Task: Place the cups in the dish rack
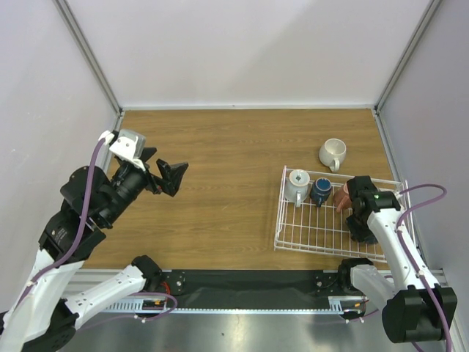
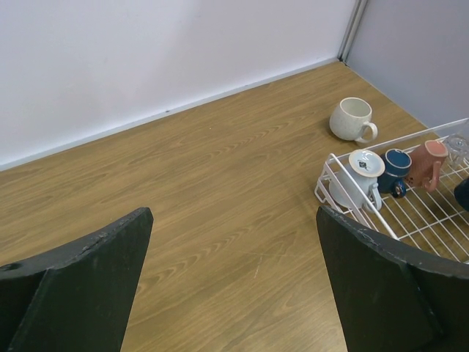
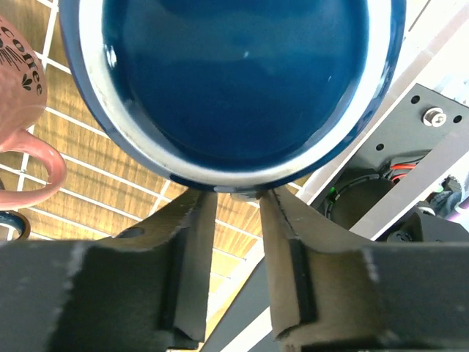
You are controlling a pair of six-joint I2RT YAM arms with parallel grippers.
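The white wire dish rack point(image 1: 308, 236) sits at the right of the table. At its far end stand a pale grey-blue mug point(image 1: 297, 185), a dark blue mug point(image 1: 320, 191) and a reddish-pink cup point(image 1: 343, 196). A cream-white mug point(image 1: 332, 154) lies on the table just beyond the rack. My right gripper point(image 1: 359, 224) is over the rack's right side, slightly open and opening at a large dark blue cup's white rim; its fingers point(image 3: 192, 242) don't pinch the cup's edge. My left gripper point(image 1: 163, 178) hangs open and empty over the table's left side, far from the rack.
Grey walls enclose the table on three sides. The rack's near right corner lies close to the right arm's base point(image 1: 359, 275). The left wrist view shows bare wood point(image 2: 220, 183) between the left gripper and the rack point(image 2: 344, 172).
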